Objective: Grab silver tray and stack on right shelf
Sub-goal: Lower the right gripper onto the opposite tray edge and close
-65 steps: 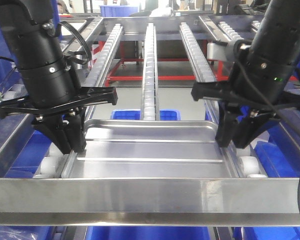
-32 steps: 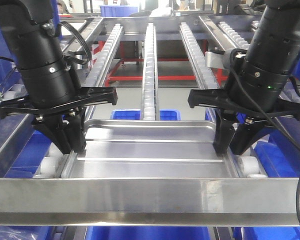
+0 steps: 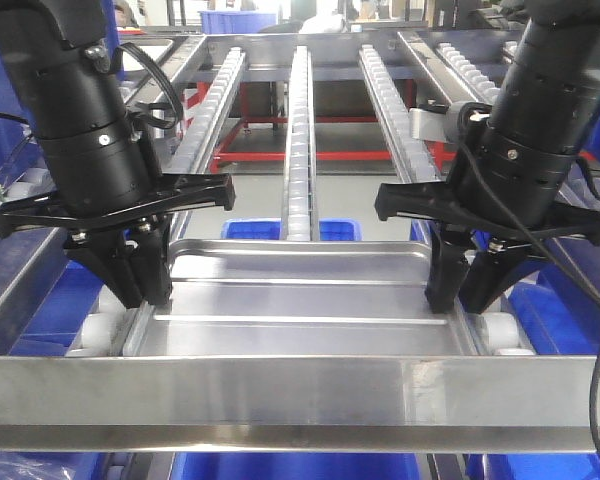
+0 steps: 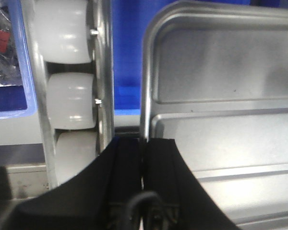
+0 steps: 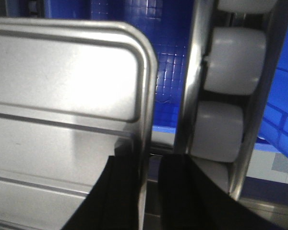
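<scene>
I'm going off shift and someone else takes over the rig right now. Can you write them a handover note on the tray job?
Grippers: the left gripper is shut on the left rim of the tray. The right gripper is open, its fingers straddling the right rim, not yet clamped.
Things: the tray lies flat on the roller rails, just behind the front bar.
Done: both arms in place, left grip made.
Left: close the right gripper, lift level, carry to the right shelf and stack.

Narrow gaps between silver tray (image 3: 300, 300) and white-wheeled rails (image 4: 69, 96); front bar (image 3: 300, 385) along its near edge; open above.
</scene>
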You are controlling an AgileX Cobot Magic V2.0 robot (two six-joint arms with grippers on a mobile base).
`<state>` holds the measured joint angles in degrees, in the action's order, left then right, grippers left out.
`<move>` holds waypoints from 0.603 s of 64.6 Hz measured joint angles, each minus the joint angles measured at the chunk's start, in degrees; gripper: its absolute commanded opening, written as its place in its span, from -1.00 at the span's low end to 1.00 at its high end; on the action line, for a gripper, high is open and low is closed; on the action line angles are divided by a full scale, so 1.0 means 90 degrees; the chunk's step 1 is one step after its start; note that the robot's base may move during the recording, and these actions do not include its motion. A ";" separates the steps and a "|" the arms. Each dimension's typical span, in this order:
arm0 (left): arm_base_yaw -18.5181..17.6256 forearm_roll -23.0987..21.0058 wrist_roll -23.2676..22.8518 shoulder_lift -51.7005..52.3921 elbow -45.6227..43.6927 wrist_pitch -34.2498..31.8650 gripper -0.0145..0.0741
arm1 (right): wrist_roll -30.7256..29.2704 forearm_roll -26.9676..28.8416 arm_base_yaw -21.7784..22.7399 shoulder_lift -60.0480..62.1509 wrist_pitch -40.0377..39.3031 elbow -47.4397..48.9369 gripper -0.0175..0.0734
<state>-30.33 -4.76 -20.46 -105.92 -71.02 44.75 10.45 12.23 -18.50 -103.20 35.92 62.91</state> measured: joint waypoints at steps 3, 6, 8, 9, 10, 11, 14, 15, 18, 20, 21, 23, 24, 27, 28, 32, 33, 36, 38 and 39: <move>0.0000 0.0000 0.0000 0.0000 0.0000 0.0000 -0.90 | 0.0000 0.0000 0.0000 0.0000 0.0000 0.0000 -0.03; 0.0000 0.0000 0.0000 0.0000 0.0000 0.0000 -0.90 | 0.0000 0.0000 0.0000 0.0000 0.0000 0.0000 -0.03; 0.0000 0.0000 0.0000 0.0000 0.0000 0.0000 -0.90 | 0.0000 0.0014 0.0000 0.0000 0.0000 0.0000 -0.03; 0.0000 0.0000 0.0000 0.0000 0.0000 0.0000 -0.90 | 0.0000 0.0014 0.0000 0.0000 0.0000 0.0000 -0.03; 0.0000 0.0000 0.0000 0.0000 0.0000 0.0000 -0.90 | 0.0000 0.0027 0.0000 0.0000 0.0000 0.0000 -0.03; 0.0000 0.0000 0.0000 0.0000 0.0000 0.0000 -0.90 | 0.0000 0.0026 0.0000 0.0000 0.0000 0.0000 -0.03; 0.0000 0.0000 0.0000 0.0000 0.0000 0.0000 -0.90 | 0.0000 0.0037 0.0000 0.0000 0.0000 0.0000 -0.03; 0.0000 0.0000 0.0000 0.0000 0.0000 0.0000 -0.90 | 0.0000 0.0037 0.0000 0.0000 0.0000 0.0000 -0.03; 0.0000 0.0000 0.0000 0.0000 0.0000 0.0000 -0.90 | 0.0000 0.0037 -0.0012 0.0000 0.0000 0.0000 -0.05; 0.0000 0.0000 0.0000 0.0000 0.0000 0.0000 -0.90 | 0.0000 0.0037 -0.0026 0.0000 0.0000 0.0000 -0.10; 0.0000 0.0000 0.0000 0.0000 0.0000 0.0000 -0.90 | 0.0000 0.0037 -0.0026 0.0000 0.0000 0.0000 -0.14; 0.0000 0.0000 0.0000 0.0000 0.0000 0.0000 -0.90 | 0.0000 0.0037 -0.0053 0.0000 0.0000 0.0000 -0.19; 0.0000 0.0000 0.0000 0.0000 0.0000 0.0000 -0.90 | 0.0000 0.0037 -0.0067 0.0000 0.0000 0.0000 -0.22; 0.0000 0.0000 0.0000 0.0000 0.0000 0.0000 -0.90 | 0.0000 0.0025 -0.0085 0.0000 0.0000 0.0000 -0.30; 0.0000 0.0000 0.0000 0.0000 0.0000 0.0000 -0.90 | 0.0000 0.0013 -0.0095 0.0000 0.0000 0.0000 -0.33; 0.0000 0.0011 0.0000 0.0000 0.0000 0.0014 -0.90 | 0.0000 0.0001 -0.0095 0.0000 -0.0015 0.0000 -0.40; 0.0000 0.0011 0.0000 0.0000 0.0000 0.0014 -0.90 | 0.0000 0.0001 -0.0095 0.0000 -0.0015 0.0000 -0.41; 0.0000 0.0023 0.0000 0.0000 0.0000 0.0014 -0.90 | 0.0014 0.0013 -0.0095 0.0000 -0.0015 0.0000 -0.43; 0.0000 0.0023 0.0000 0.0000 0.0000 0.0024 -0.90 | 0.0014 0.0013 -0.0095 0.0000 -0.0015 0.0003 -0.43; 0.0000 0.0023 0.0000 0.0000 0.0000 0.0024 -0.90 | 0.0014 0.0013 -0.0095 0.0000 -0.0015 0.0003 -0.44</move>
<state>-30.33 -4.55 -20.46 -105.92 -71.02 44.97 10.58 12.34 -19.36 -103.20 35.78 62.94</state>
